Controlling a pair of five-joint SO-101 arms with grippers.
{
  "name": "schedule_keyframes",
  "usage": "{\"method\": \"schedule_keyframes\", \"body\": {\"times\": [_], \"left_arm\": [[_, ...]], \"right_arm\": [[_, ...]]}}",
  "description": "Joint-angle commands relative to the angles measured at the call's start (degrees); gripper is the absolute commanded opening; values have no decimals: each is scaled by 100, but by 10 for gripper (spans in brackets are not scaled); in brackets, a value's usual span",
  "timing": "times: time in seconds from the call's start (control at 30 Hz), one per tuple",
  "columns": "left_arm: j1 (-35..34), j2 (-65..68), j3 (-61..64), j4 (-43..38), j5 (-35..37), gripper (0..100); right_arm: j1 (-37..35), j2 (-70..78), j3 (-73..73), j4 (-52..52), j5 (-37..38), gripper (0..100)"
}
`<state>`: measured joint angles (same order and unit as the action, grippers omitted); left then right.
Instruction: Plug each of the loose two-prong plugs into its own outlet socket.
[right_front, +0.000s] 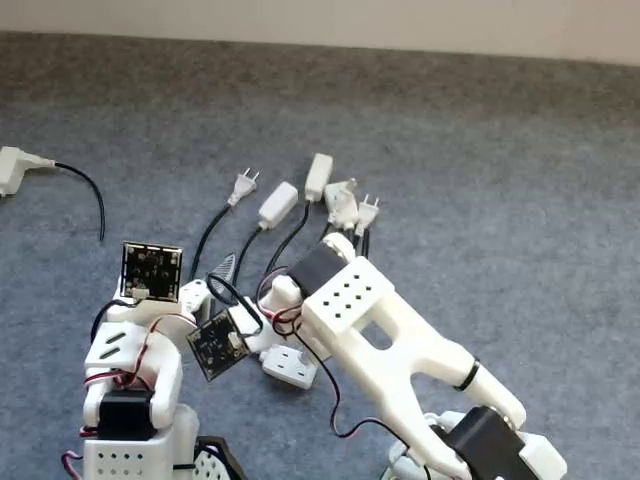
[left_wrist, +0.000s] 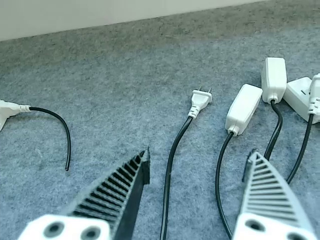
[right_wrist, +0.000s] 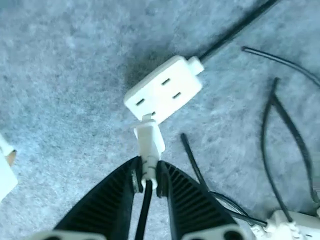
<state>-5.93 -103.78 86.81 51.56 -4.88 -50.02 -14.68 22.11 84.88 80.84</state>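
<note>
My right gripper is shut on a white two-prong plug, holding it just behind its body where the black cable leaves. The plug's prongs touch the edge of a white outlet block lying on the carpet; in the high view this block lies beside the folded right arm. My left gripper hangs open and empty above the carpet. Ahead of it lies a loose white plug on a black cable. To its right are two long white outlet blocks.
Another white plug with a short black cable lies far left. One more white block with a plug beside it sits past the long blocks. Black cables run across the grey carpet.
</note>
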Motion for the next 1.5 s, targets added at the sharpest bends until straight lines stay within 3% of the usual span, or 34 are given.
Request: {"method": "schedule_keyframes", "body": {"times": [0.0, 1.47], "left_arm": [[136, -40, 57, -132, 18, 302], [154, -40, 66, -123, 18, 302]], "right_arm": [[48, -31, -382, -66, 70, 5], [-769, -13, 681, -409, 255, 5]]}}
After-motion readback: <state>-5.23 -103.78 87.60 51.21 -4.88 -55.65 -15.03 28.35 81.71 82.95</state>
